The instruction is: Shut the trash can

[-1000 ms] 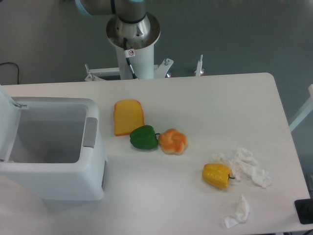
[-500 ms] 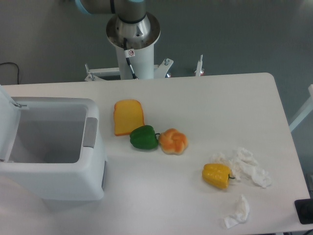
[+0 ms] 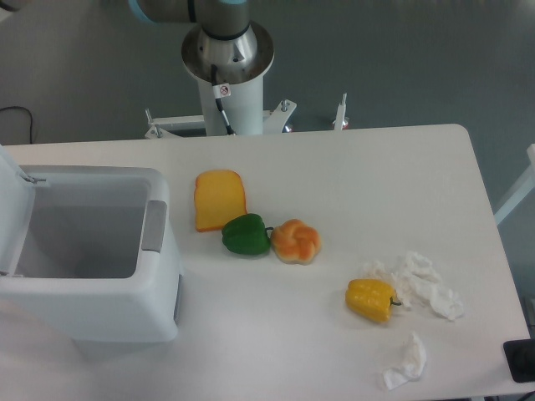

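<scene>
Nothing shifted on the table since a second ago, with trash can left of the bread slice gaping, lid upright at its far side, gripper out of view, jaws impossible to judge, closing not begun.

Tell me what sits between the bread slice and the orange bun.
The green pepper sits between the bread slice and the orange bun, seen in the fixed camera view.

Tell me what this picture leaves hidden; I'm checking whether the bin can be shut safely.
- Gripper: out of frame above the top edge; only the arm base shows.
- Trash can lid: cut off by the left edge, so its full shape is unseen.
- Bin floor: partly hidden by its own front wall.
- Black thing: cropped at the right edge, unidentifiable.
</scene>
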Controlling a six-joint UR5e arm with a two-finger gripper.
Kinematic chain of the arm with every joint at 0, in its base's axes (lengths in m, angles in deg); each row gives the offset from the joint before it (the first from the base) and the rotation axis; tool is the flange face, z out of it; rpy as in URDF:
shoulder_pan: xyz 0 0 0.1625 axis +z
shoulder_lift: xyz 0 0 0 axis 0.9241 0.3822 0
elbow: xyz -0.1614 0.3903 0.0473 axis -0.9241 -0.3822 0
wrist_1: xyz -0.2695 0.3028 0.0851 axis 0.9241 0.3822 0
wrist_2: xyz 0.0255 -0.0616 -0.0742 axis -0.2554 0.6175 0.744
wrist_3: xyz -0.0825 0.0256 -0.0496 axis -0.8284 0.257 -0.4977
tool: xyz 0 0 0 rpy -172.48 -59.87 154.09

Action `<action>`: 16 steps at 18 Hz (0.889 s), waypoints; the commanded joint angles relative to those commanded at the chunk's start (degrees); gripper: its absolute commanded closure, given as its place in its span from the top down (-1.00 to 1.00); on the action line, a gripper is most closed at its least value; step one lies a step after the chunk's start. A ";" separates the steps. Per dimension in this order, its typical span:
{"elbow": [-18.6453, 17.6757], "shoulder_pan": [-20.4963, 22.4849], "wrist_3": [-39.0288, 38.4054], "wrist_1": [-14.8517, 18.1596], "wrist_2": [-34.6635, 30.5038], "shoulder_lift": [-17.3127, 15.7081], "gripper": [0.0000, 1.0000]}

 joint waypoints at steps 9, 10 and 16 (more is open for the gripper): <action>0.09 0.18 0.44 0.00 -2.54 0.97 1.00; 0.00 0.18 0.44 0.00 -2.98 0.88 1.00; -2.54 1.32 2.63 0.09 -5.26 0.27 1.00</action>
